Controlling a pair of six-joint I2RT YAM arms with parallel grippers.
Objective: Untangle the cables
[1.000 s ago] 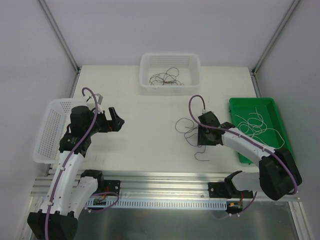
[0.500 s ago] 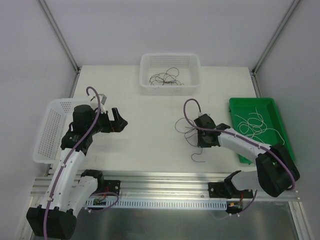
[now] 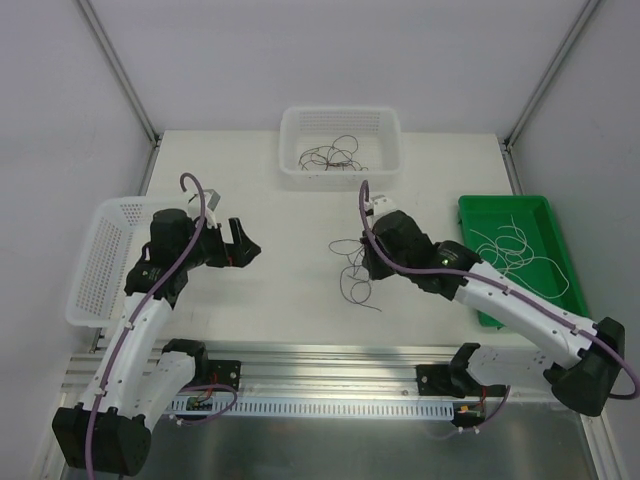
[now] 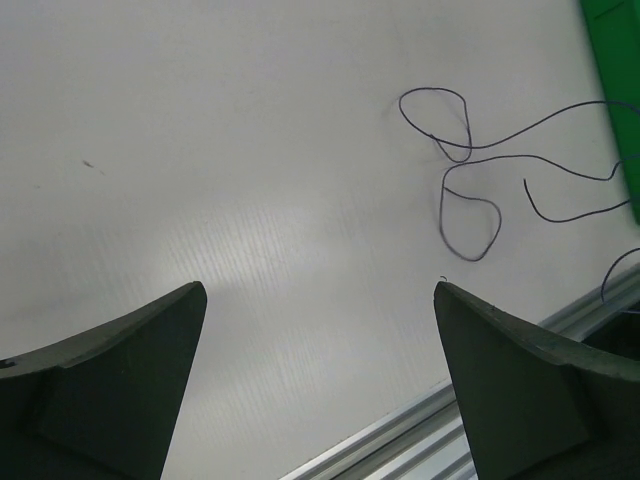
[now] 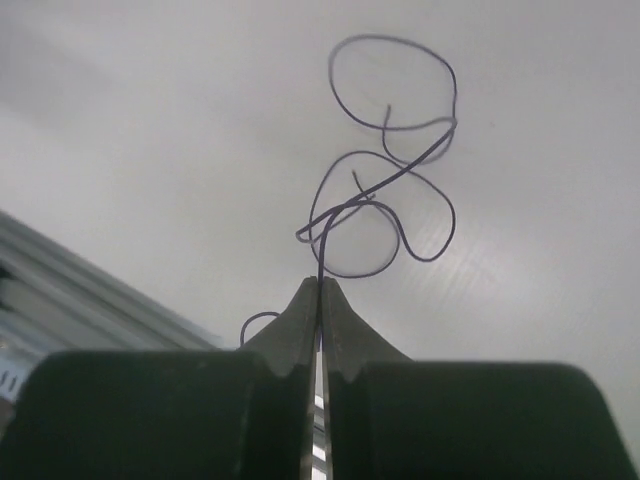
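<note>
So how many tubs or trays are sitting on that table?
3: a white basket at the far edge, holding dark wires; a second white basket at the left edge; a green tray at the right, holding white wires.

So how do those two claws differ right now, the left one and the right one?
The left gripper stands wide open; the right gripper is pinched shut. The left gripper holds nothing, with only bare table showing between its fingers; the right gripper clamps a thin purplish cable at its fingertips. Both are dark and two-fingered.
</note>
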